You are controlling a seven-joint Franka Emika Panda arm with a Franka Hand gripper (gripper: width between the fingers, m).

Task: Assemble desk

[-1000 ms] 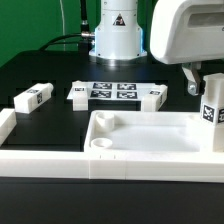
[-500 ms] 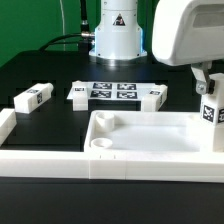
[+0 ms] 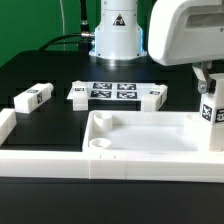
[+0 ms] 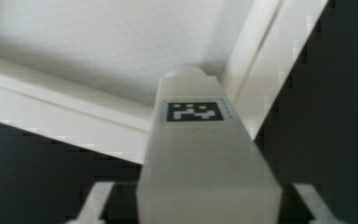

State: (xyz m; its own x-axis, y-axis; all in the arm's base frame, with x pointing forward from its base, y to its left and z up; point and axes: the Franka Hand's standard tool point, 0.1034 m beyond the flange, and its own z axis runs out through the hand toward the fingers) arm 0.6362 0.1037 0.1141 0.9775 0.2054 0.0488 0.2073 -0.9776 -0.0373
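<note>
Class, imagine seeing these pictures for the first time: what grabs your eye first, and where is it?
The big white tabletop fills the foreground of the exterior view. At that view's right, the pincer holds a tagged leg upright over the tabletop's right end; the wrist view shows its tag close up. Three spare legs lie behind it, two flanking the marker board.

No words, brand names or numbers can be read. Black-and-white square tags stand on the marker board (image 3: pixel 112 91), the left leg (image 3: pixel 33 98), the middle leg (image 3: pixel 151 97) and the upright leg (image 3: pixel 209 113) (image 4: pixel 197 150). The arm's base (image 3: pixel 117 40) bears a dark triangular mark whose detail is illegible.
</note>
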